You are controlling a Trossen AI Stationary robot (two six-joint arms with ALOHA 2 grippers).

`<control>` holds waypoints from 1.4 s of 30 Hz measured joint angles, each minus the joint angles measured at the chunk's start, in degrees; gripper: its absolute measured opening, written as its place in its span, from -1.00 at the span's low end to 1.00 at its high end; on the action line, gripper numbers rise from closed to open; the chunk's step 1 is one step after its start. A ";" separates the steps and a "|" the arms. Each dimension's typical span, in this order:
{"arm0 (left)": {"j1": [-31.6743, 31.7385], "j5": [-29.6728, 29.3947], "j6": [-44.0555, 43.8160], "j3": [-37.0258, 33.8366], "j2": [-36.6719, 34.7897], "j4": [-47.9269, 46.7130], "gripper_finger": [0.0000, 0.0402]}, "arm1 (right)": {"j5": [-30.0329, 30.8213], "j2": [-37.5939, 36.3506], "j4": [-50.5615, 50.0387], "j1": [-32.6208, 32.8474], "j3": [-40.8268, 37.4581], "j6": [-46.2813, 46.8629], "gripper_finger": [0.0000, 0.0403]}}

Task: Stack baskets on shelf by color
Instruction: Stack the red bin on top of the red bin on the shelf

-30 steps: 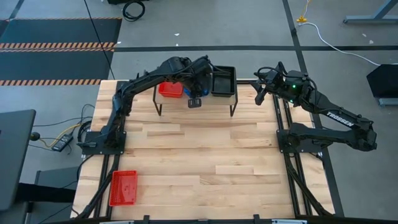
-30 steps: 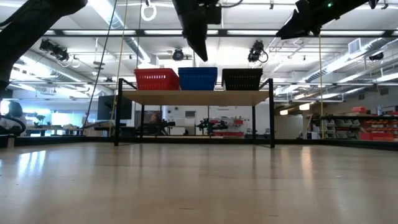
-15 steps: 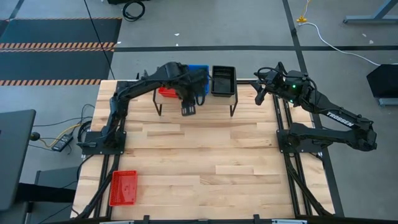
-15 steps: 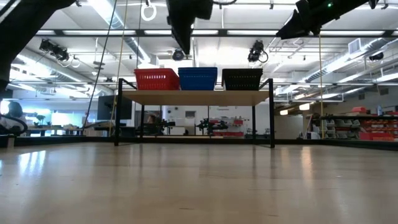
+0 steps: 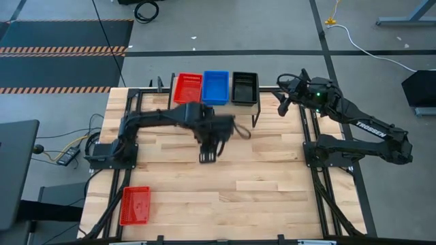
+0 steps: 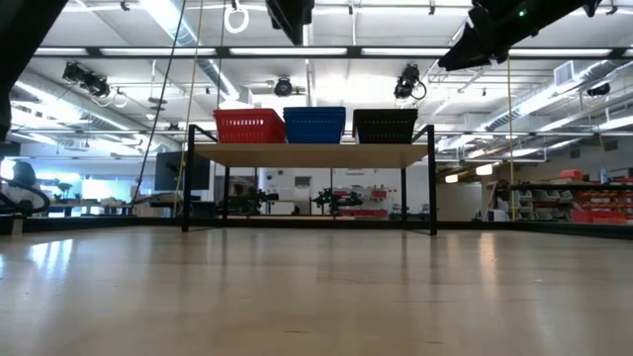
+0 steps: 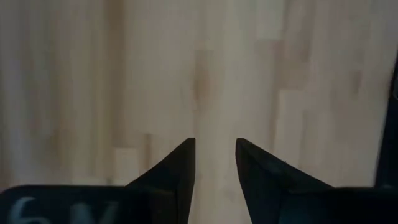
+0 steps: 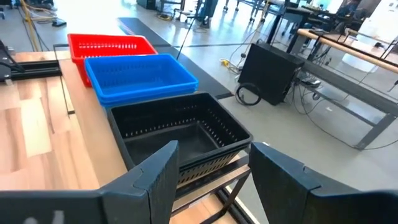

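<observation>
On the shelf at the table's far edge, a red basket, a blue one and a black one rest side by side on their bottoms. In the right wrist view the blue basket shows a second rim nested under it. Another red basket lies on the table's near left corner. My left gripper hangs open over bare tabletop mid-table, pointing down, nothing between its fingers. My right gripper waits open to the right of the shelf, facing the black basket.
The shelf's thin black legs stand behind my left gripper. Bare wood planks stretch from the shelf to the near edge. Black arm mounts line the table's left and right sides.
My left gripper has pulled back from above the blue basket on the shelf toward the table's near edge and now hangs over the bare tabletop. The three colours of baskets on the shelf have stayed in place.
</observation>
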 joint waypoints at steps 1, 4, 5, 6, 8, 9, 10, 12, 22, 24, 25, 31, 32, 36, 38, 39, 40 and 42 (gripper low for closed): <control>-1.13 0.01 -0.64 -0.87 -0.17 0.05 -0.40 | -0.40 0.06 -0.16 0.00 0.00 0.07 0.00; -3.93 -0.33 -2.76 -5.22 -2.19 0.04 -0.40 | -2.06 0.32 -0.75 0.02 0.00 1.37 0.00; -4.69 -1.13 -4.00 -7.41 -3.25 0.04 -0.40 | -2.56 0.31 -1.12 0.05 0.00 1.78 0.00; -5.43 -2.05 -5.43 -9.90 -4.46 0.03 -0.40 | -3.10 0.28 -1.36 0.09 0.00 2.32 0.00; -6.97 -4.09 -8.66 -15.51 -7.29 0.18 -0.40 | -4.22 0.27 -2.58 0.11 0.02 3.02 0.00; -7.76 -4.98 -10.58 -18.42 -9.00 0.48 -0.40 | -4.74 0.29 -3.42 0.11 0.02 3.25 0.00; -8.66 -5.75 -12.83 -21.63 -11.08 1.10 -0.40 | -5.21 0.29 -4.07 0.11 0.02 3.65 0.00; -10.61 -6.14 -17.43 -28.12 -15.27 4.40 -0.41 | -5.73 0.27 -5.51 0.11 0.02 4.57 0.00; -26.66 -0.55 -43.54 -52.42 -28.14 13.64 -0.41 | -7.11 0.29 -7.69 0.11 0.02 8.76 0.00; -30.52 1.43 -47.37 -54.59 -28.28 13.69 -0.41 | -7.12 0.29 -7.85 0.11 0.02 9.77 0.00; -32.40 2.22 -49.26 -55.43 -28.28 13.86 -0.41 | -7.12 0.29 -7.75 0.16 -0.06 10.25 0.00; -40.80 2.75 -58.20 -60.19 -28.35 24.23 -0.40 | -7.29 0.29 -7.65 1.36 -2.81 10.71 0.00; -41.85 2.71 -59.65 -60.91 -28.35 25.86 -0.40 | -7.43 0.29 -7.76 1.60 -3.12 10.71 0.00; -45.22 2.99 -66.82 -64.09 -28.35 33.24 -0.42 | -8.84 0.29 -7.80 2.49 -3.58 12.26 0.00; -47.11 3.45 -72.15 -65.43 -28.35 33.46 -0.41 | -9.87 0.29 -7.80 3.13 -3.61 13.28 0.00; -47.99 4.10 -75.06 -66.15 -28.35 33.48 -0.40 | -10.30 0.29 -7.80 3.56 -3.61 13.63 0.00; -48.82 5.06 -77.94 -66.86 -28.35 33.71 -0.39 | -10.70 0.29 -7.85 4.04 -3.61 13.99 0.00; -50.70 6.75 -82.39 -68.04 -28.35 34.66 -0.35 | -11.22 0.29 -7.98 5.11 -3.61 14.55 0.00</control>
